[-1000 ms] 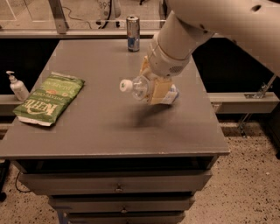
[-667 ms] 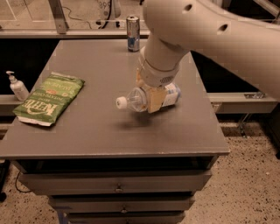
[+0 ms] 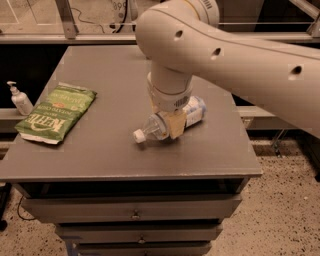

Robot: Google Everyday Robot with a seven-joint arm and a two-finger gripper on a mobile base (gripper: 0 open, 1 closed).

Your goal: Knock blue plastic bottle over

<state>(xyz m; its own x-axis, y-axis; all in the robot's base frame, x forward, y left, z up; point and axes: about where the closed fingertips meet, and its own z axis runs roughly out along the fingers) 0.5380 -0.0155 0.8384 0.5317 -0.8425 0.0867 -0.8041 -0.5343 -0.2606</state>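
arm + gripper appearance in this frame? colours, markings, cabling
The arm has a smooth, rounded cream-white shell with a few small dark round holes along it and a ribbed collar at the wrist. No external cables or lettering show. The gripper is tan-yellow and blocky, down at the bottle in the middle of the table.

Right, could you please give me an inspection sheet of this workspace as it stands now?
Surface: grey table, flat.
Job's things: bottle lying on its side, cap toward the front left.
Clutter: green chip bag lying flat at the table's left; pump bottle upright, left of the table.
Grippers: gripper down over the bottle's middle.
Cables: dark cable behind the table.
Surroundings: drawers under the table; speckled floor.
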